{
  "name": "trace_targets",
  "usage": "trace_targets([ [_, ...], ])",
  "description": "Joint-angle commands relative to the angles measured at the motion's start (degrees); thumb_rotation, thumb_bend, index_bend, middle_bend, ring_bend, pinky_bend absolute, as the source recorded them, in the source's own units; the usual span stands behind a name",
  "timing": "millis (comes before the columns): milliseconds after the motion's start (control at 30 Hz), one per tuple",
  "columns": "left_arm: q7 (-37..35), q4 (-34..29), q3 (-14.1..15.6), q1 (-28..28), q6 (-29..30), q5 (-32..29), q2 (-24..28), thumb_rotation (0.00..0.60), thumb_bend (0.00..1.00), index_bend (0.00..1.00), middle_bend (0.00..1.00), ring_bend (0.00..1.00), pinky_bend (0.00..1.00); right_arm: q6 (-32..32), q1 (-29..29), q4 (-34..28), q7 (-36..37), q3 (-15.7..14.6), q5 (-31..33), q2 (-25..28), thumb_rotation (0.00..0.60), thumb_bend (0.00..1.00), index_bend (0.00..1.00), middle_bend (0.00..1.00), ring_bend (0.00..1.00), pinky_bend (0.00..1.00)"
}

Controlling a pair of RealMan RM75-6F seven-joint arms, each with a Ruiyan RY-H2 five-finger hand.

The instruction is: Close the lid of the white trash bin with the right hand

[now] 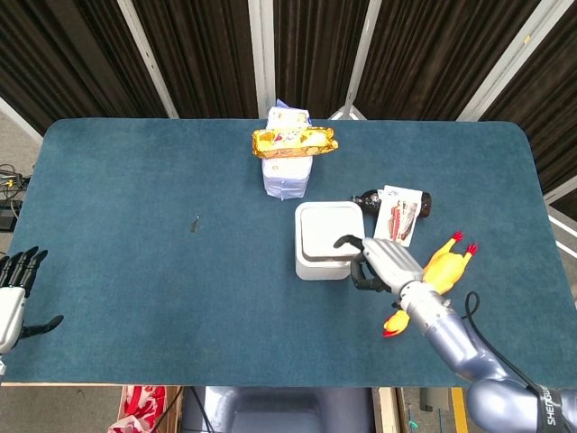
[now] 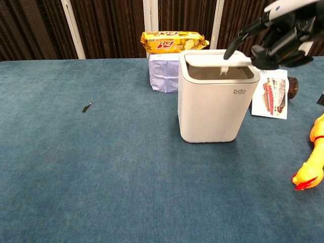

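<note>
Our right hand (image 2: 283, 38) hovers with fingers curled apart, holding nothing, at the right side of the white rectangular plastic trash bin (image 2: 215, 104), mid-table, its lid (image 1: 330, 226) still partly open

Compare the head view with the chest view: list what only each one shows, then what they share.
Only the head view shows the left hand, open at the table's left edge, and the top of the bin's lid, still partly open. Only the chest view shows the "bdo" mark on the bin's front. Both show the white trash bin, the right hand at its lid, the yellow snack pack on the pale blue package, the rubber chicken, the leaflet and the small dark scrap.
</note>
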Motion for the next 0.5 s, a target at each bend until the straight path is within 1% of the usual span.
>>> trace_targets([
  [33,0.04,-0.02,0.05,0.00,-0.05,0.01,0.00,0.600,0.00,0.00,0.00,0.00,0.00,0.57,-0.43,-0.01,-0.04,-0.98,-0.92,-0.91,0.600,0.76,0.24,0.78,0.91,0.89],
  [500,0.04,0.10,0.06,-0.05,-0.03,-0.03,0.00,0.600,0.00,0.00,0.00,0.00,0.00,1.47,-0.77,0.69,-0.47,-3.89,-1.94,-3.86,0.600,0.76,0.24,0.78,0.91,0.89],
])
